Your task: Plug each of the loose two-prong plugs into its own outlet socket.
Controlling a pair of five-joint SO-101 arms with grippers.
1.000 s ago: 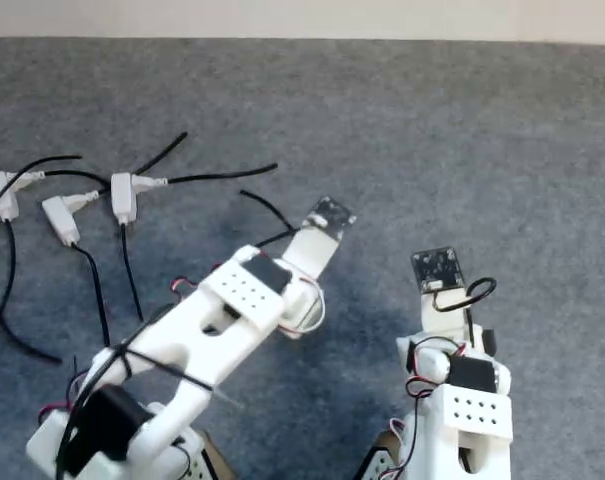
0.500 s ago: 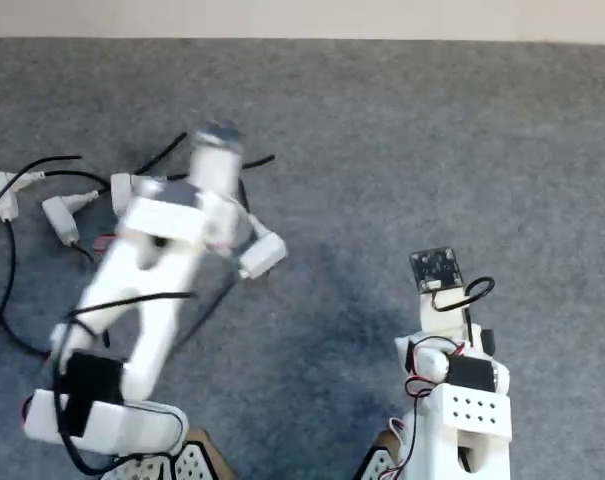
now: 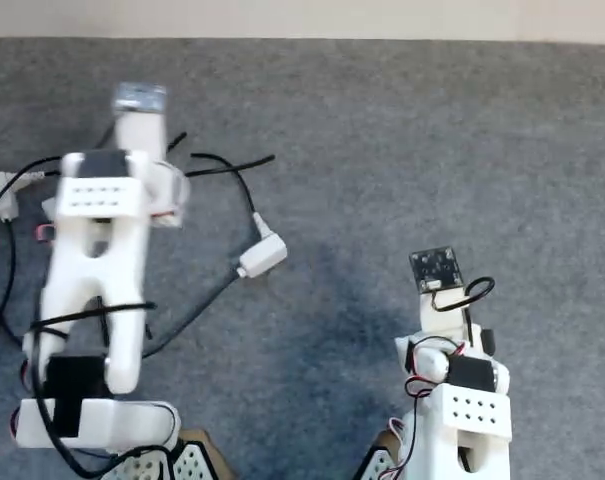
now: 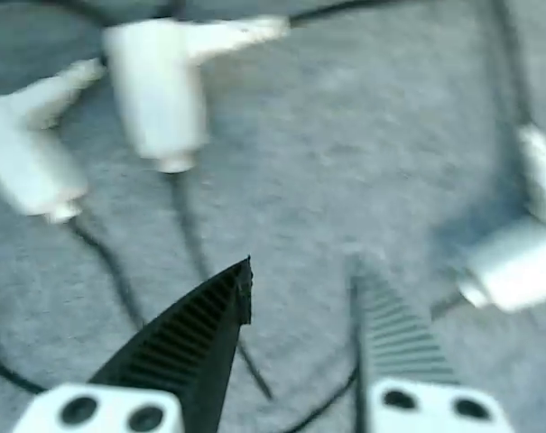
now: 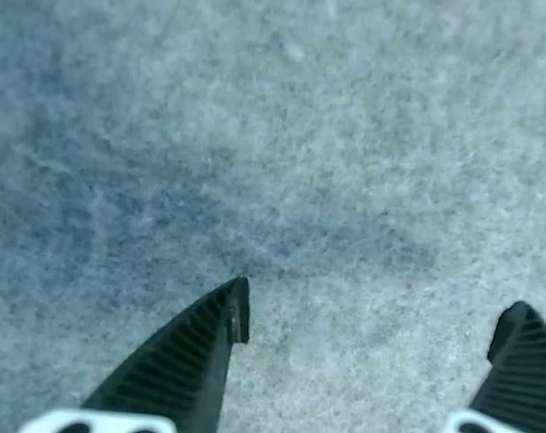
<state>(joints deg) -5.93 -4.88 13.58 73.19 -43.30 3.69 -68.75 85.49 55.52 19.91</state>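
Grey carpet covers the whole table [image 3: 462, 130], with a pale strip of wall at the back.

High cam: the left arm [image 3: 94, 210] is stretched out over a tangle of black cords [image 3: 232, 180] and white bits on its side. An edge connector [image 3: 2, 190] pokes out by the frame's border, and a joined pair [image 3: 262, 255] lies on its own nearer the middle. The right arm [image 3: 452, 385] sits tucked by its base, well apart from all that.

Left wrist cam: the left gripper [image 4: 301, 275] has its jaws spread with nothing between them, over bare carpet near a chunky connector [image 4: 155, 90] and a slanted connector [image 4: 24, 171]. Those two lie side by side but aren't joined.

Right wrist cam: the right gripper [image 5: 381, 302] is gaping too, with just carpet under it.

Progress-wise, I'd say mostly done. Several pairs look mated, nothing is held, and honestly I can't tell plugs from sockets, but the plugs in view look already pushed in.
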